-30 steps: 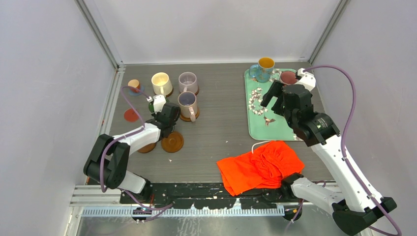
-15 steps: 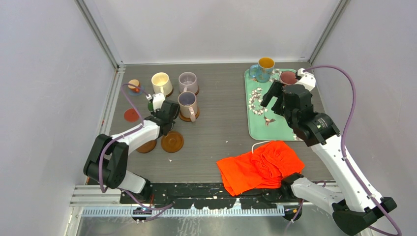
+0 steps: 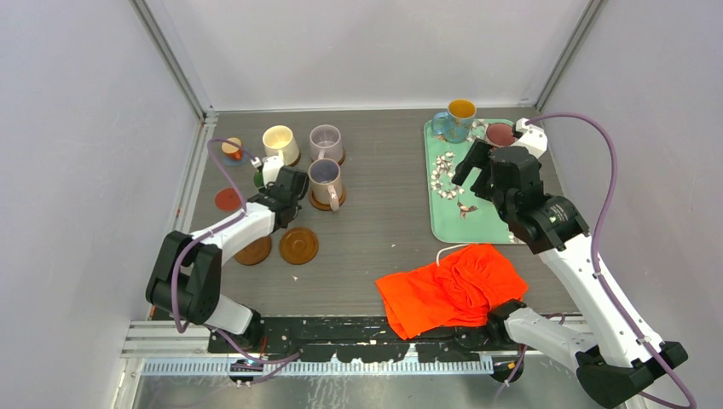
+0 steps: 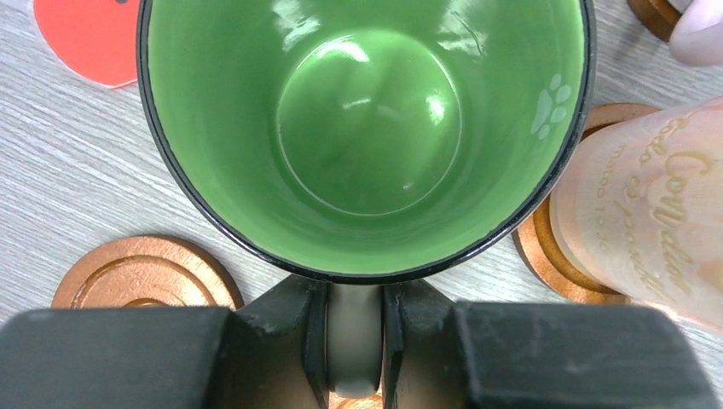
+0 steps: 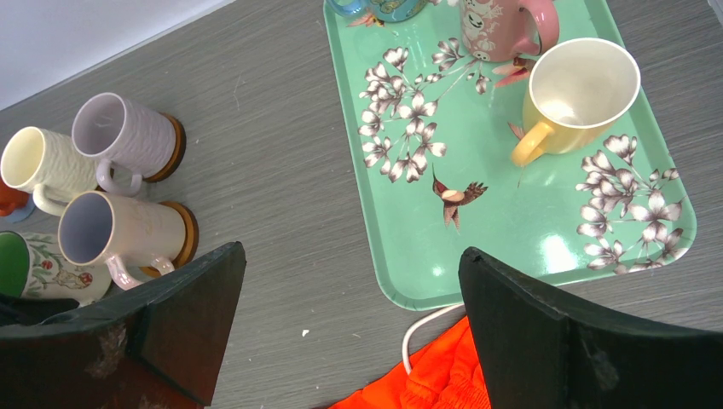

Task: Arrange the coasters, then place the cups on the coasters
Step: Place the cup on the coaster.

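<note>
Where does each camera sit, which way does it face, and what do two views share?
Top external: above, behind the bases, looking down on the table; left arm and right arm show.
Left wrist: looks down into the green-inside mug; left jaws shut on its handle at bottom.
Right wrist: high over the teal tray, looking down; right jaws open at bottom corners.
Shared: both wrist views show the green-inside mug.

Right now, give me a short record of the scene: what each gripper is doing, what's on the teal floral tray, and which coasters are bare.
left gripper: shut on the handle of the green-lined mug
right gripper: open, empty, above the teal floral tray
on tray: yellow mug, pink mug, blue mug with orange inside
bare coasters: two brown grooved wooden discs, one red-orange disc
</note>
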### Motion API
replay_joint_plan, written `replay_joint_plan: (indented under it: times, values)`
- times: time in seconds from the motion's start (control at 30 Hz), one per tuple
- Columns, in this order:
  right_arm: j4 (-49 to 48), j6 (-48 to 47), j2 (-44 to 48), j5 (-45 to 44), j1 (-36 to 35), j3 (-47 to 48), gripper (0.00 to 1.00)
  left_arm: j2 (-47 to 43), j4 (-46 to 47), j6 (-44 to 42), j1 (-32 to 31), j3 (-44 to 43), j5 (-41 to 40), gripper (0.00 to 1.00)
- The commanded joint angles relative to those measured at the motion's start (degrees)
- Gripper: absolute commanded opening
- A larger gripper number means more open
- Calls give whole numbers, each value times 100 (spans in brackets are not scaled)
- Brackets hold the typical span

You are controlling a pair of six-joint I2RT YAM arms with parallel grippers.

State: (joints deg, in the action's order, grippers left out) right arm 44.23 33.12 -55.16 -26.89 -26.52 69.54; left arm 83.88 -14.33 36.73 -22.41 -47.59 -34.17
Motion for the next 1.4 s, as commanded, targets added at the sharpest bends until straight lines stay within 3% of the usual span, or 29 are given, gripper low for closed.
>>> replay_joint_plan:
  times: [0.0, 1.2, 1.37]
  values:
    - [-142, 16, 45, -70, 7, 86, 100, -180, 567, -126, 35, -434, -400, 0]
    - [-169, -18, 6, -60, 2, 77, 100, 225, 623, -207, 255, -567, 86, 1]
    - [-169, -8, -3, -53, 1, 69, 100, 279, 497, -137, 255, -542, 46, 11]
